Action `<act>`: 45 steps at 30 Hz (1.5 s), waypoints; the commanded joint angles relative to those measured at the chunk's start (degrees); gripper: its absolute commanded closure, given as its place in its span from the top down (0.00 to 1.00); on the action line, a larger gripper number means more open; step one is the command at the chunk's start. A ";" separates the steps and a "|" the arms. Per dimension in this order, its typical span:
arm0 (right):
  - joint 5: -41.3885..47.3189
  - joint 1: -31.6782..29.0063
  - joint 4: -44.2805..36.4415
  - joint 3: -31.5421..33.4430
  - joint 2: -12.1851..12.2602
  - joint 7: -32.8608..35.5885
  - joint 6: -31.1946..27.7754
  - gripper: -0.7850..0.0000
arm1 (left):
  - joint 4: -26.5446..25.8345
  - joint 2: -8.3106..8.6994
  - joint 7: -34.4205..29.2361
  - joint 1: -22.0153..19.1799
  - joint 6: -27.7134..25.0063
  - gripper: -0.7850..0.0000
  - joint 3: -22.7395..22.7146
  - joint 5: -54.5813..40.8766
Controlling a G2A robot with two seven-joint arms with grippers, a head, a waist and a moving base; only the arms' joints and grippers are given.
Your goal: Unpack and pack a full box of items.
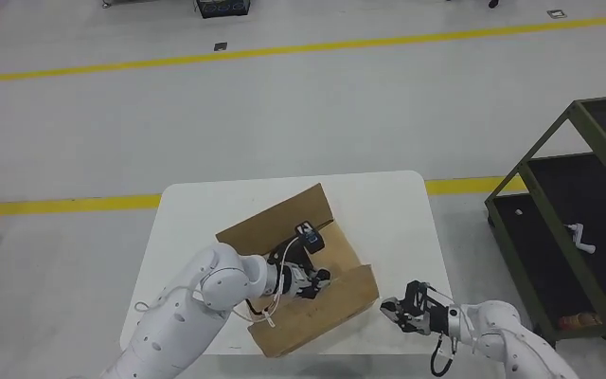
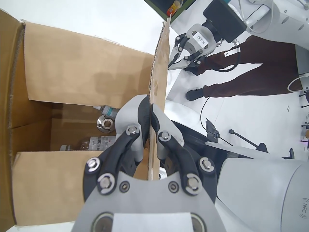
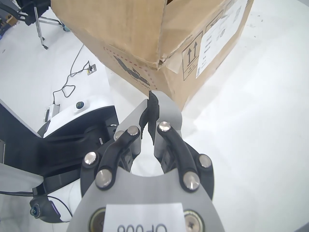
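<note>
The cardboard box [image 1: 327, 303] [image 2: 72, 56] [image 3: 125, 25] stands open on the white tabletop [image 1: 398, 208] [image 3: 253, 121], its two long flaps turned up and outward and its two short ones folded inward. Inside the box, low against its far wall, lie a clear bottle [image 2: 96, 142] with a printed label, a round metal part [image 2: 105, 122] and a small tube [image 2: 108, 109] with a teal end. The left gripper [image 1: 308, 279] [image 2: 150, 107] sits over the box's opening, and its fingers [image 2: 144, 114] pinch the upright flap [image 2: 160, 68] on the side of the box that faces the other arm, one finger on the inner face of the flap and one on the outer. The right gripper [image 1: 390, 308] [image 2: 172, 65] [image 3: 150, 102] is outside the box, just beside that same side and low near a bottom corner of the box. Its fingers [image 3: 154, 108] are pressed together with nothing between them; whether their tips touch the cardboard cannot be told. On the box's outer wall near that corner are a white label and printed arrows. Well apart from the box, beyond the tabletop's edge on the right gripper's side, stands a dark green cart [image 1: 559, 218] with an orange bottle [image 2: 176, 5] lying on its shelf.
</note>
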 commanded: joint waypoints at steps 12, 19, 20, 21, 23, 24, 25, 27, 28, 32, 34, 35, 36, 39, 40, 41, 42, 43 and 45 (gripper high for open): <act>1.09 4.55 3.34 -4.04 -1.60 -0.84 0.59 0.00 | -3.43 0.72 -1.45 1.21 0.09 0.06 -0.60 -1.80; 1.35 5.12 4.11 -4.59 -1.95 -1.36 0.44 0.00 | -6.10 1.16 -3.36 2.26 -0.14 0.32 -0.33 -2.85; 1.51 5.15 4.18 -4.63 -2.00 -1.45 0.53 0.00 | -6.47 1.22 -3.69 2.49 -0.15 0.34 -0.18 -3.27; 1.59 5.17 4.24 -4.66 -2.04 -1.51 0.57 0.00 | -6.76 1.27 -3.93 2.64 -0.12 0.38 -0.10 -3.56; 1.69 5.26 4.35 -4.62 -2.10 -1.58 0.77 0.00 | -7.22 1.35 -4.36 2.98 -0.09 0.45 0.24 -3.92; 1.73 5.27 4.35 -4.56 -2.11 -1.62 0.88 0.00 | -7.49 1.39 -4.40 3.10 -0.07 0.50 0.40 -3.93; 1.80 5.27 4.25 -4.40 -2.11 -1.73 0.99 0.00 | -7.77 1.41 -4.48 3.27 -0.05 0.58 0.63 -4.19; 2.00 5.03 3.96 -3.86 -2.05 -2.16 1.26 0.00 | -8.24 1.46 -4.61 3.41 0.10 0.72 0.88 -4.64; 2.16 4.81 3.76 -3.47 -1.99 -2.51 1.32 0.00 | -8.52 1.49 -4.67 3.47 0.13 0.79 1.01 -4.85; 2.45 3.60 2.64 -1.32 -1.56 -3.34 1.76 0.00 | -9.42 1.58 -5.08 3.82 0.20 0.82 1.85 -5.49; 2.64 2.73 1.80 0.21 -1.24 -3.48 2.30 0.00 | -9.75 1.62 -5.30 4.06 0.25 0.81 2.38 -5.57; 3.28 2.16 1.59 1.38 -1.06 -3.86 3.02 0.00 | -10.00 1.63 -5.47 4.27 0.22 0.80 2.78 -5.79; 3.85 1.47 1.19 2.37 -0.88 -4.04 3.37 0.00 | -10.15 1.65 -5.66 4.38 0.21 0.79 3.07 -5.96; 5.24 -0.37 0.46 5.00 -0.43 -3.20 5.31 0.00 | -10.50 1.70 -5.74 4.60 0.34 0.87 3.69 -6.18; 5.95 -0.85 0.41 5.53 -0.37 -2.60 6.09 0.00 | -10.58 1.71 -5.73 4.69 0.41 0.91 3.92 -6.44; 6.66 -1.19 0.44 5.90 -0.35 -1.84 6.85 0.00 | -10.62 1.72 -5.71 4.75 0.49 1.00 4.09 -6.71; 7.68 -1.41 0.51 6.13 -0.36 -0.98 7.62 0.00 | -10.67 1.73 -5.75 4.81 0.58 1.00 4.27 -6.94; 8.48 -1.53 0.20 6.31 -0.38 -0.51 8.04 0.00 | -10.65 1.74 -5.87 4.94 0.63 1.00 4.49 -7.58; 9.22 -1.88 -0.20 6.68 -0.36 0.15 8.28 0.00 | -10.48 1.80 -6.34 5.01 0.89 1.00 4.65 -8.63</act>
